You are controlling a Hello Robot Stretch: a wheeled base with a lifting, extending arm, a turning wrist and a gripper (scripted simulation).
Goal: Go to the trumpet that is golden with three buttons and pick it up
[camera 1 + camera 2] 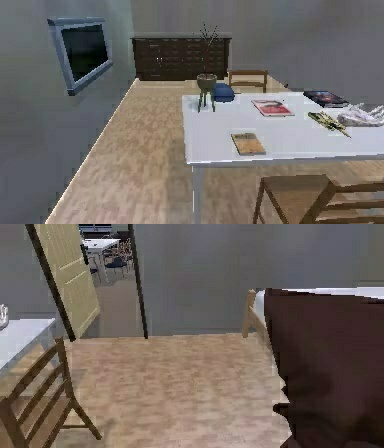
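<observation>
Near chair: a wooden chair is standing at the table's near edge, at the forward view's bottom right.
Table: a white table is stretching across the forward view's right half.
Near edge of the table: a tan book is lying flat.
Task's thing: a thin dark-and-gold thing is lying flat on the table's right part, between a pink book and a crumpled silvery thing; it is too small to tell as a trumpet.
Far edge of the table: a dark magazine is lying at the right, and a blue thing is sitting beside a potted plant at the far left corner.
Beyond the table: a second chair is standing at the far side, a dark dresser is standing against the back wall, and a screen is hanging on the left wall.
Arm side: a dark brown bed is taking up the right, and a cream door is standing open at the far left.
Gripper: its state cannot be told.
</observation>
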